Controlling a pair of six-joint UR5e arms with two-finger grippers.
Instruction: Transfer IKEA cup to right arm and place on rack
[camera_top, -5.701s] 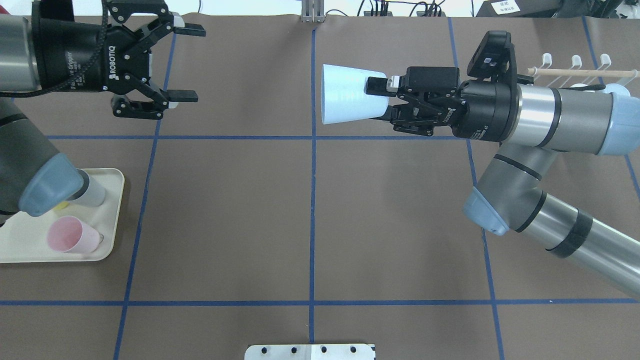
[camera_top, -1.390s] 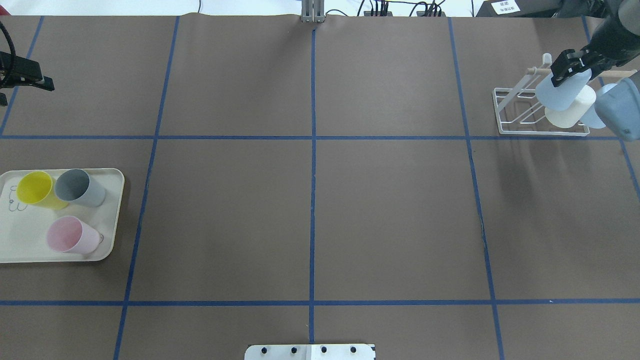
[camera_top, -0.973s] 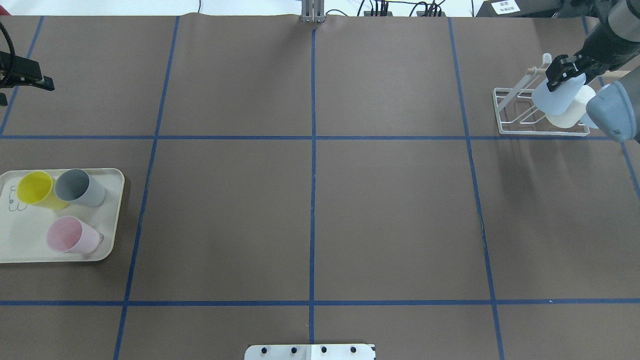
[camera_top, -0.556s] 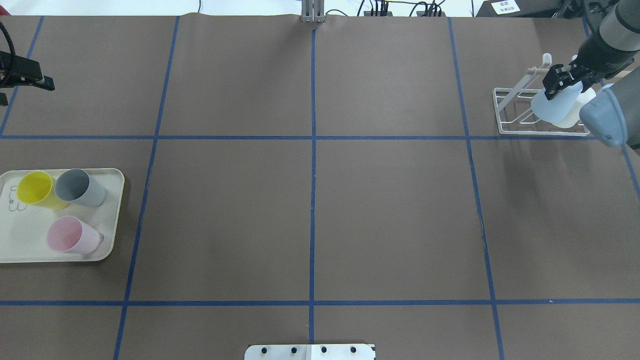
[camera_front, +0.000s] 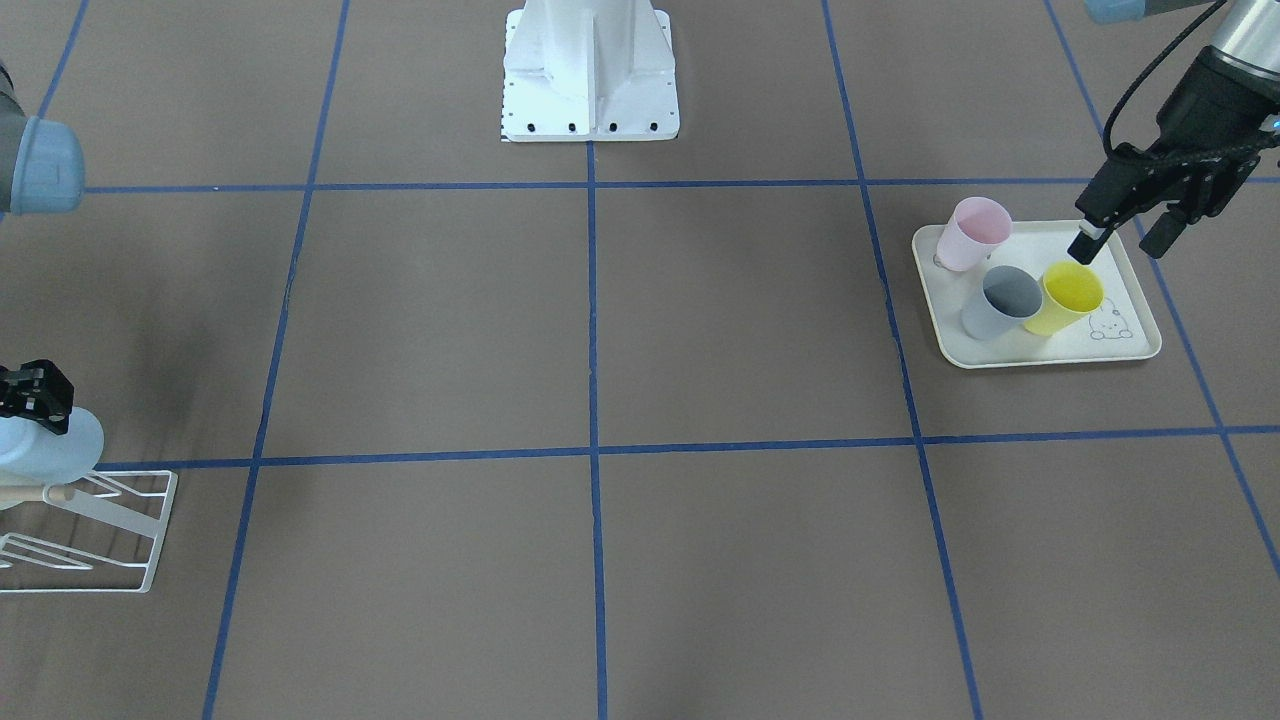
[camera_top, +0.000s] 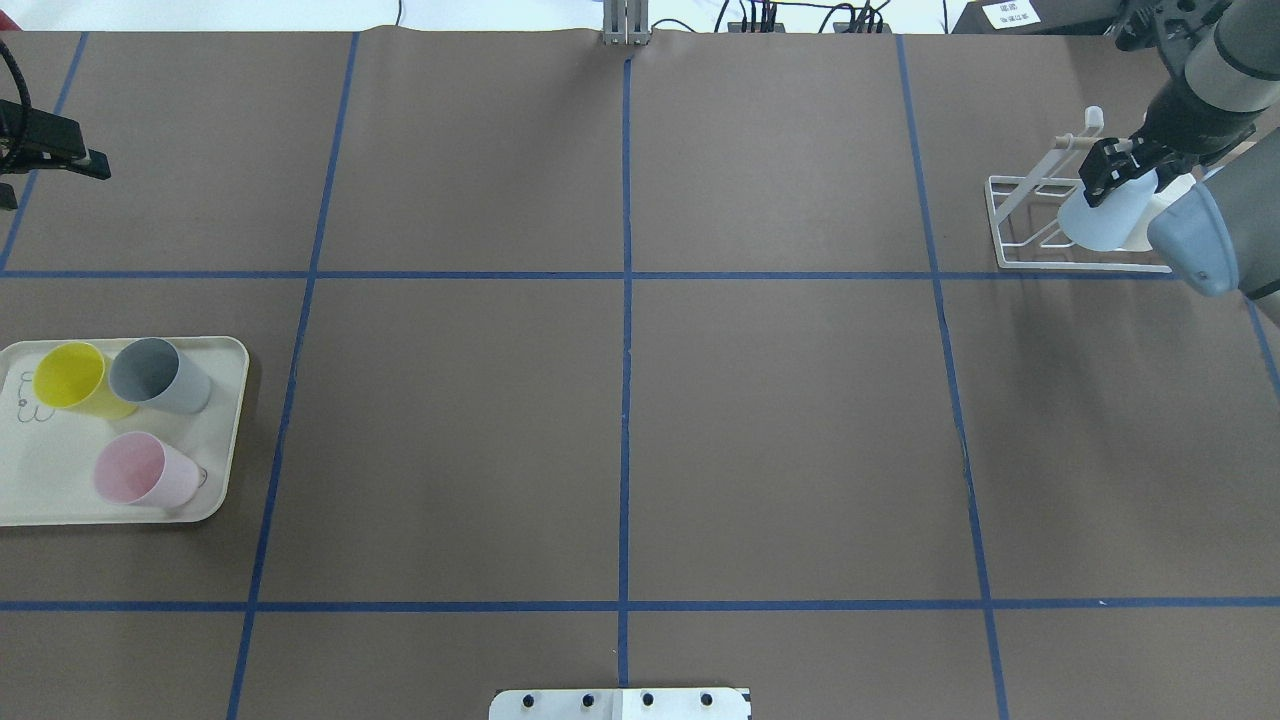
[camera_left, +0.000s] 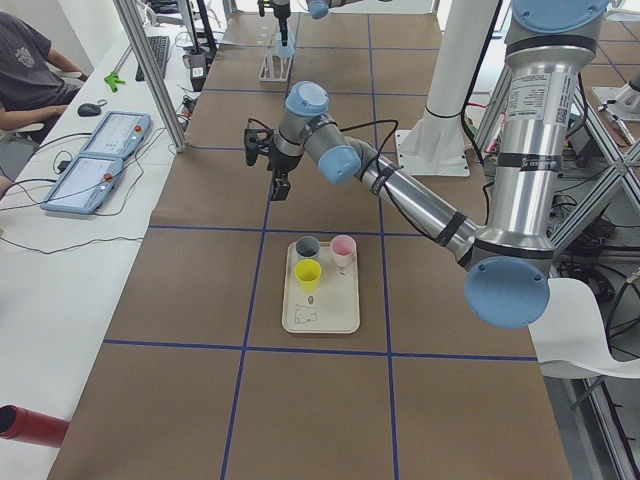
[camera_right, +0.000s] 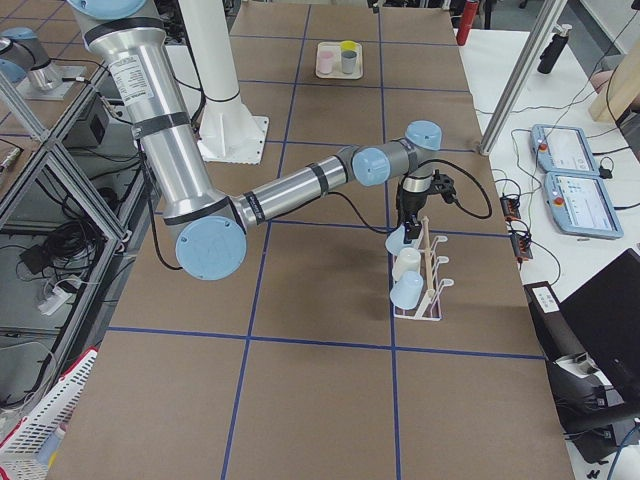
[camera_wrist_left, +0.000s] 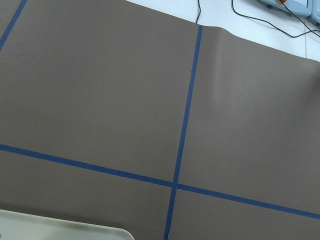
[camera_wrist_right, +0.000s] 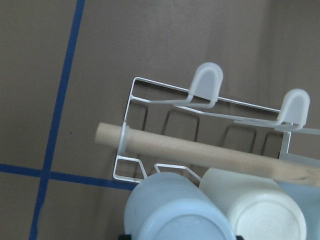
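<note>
My right gripper (camera_top: 1108, 172) is shut on the base of a pale blue cup (camera_top: 1092, 215). It holds the cup upside down and tilted over the left end of the white wire rack (camera_top: 1010, 235), next to a white cup (camera_wrist_right: 252, 212) that hangs there. The right wrist view shows the blue cup's base (camera_wrist_right: 175, 212) just below the rack's wooden dowel (camera_wrist_right: 200, 149). Whether the cup rests on a prong is hidden. My left gripper (camera_front: 1122, 238) is open and empty above the far edge of the cream tray (camera_front: 1040, 352).
The cream tray (camera_top: 225, 440) at the left holds a yellow cup (camera_top: 68, 380), a grey cup (camera_top: 155, 375) and a pink cup (camera_top: 140, 472). Another pale blue cup (camera_right: 408, 290) hangs further along the rack. The right arm's elbow (camera_top: 1195, 235) is well away from the rack.
My right gripper has moved the pale blue cup down and toward the rack's left end, beside the white cup. The left arm and the tray's cups have not moved in the last second.
</note>
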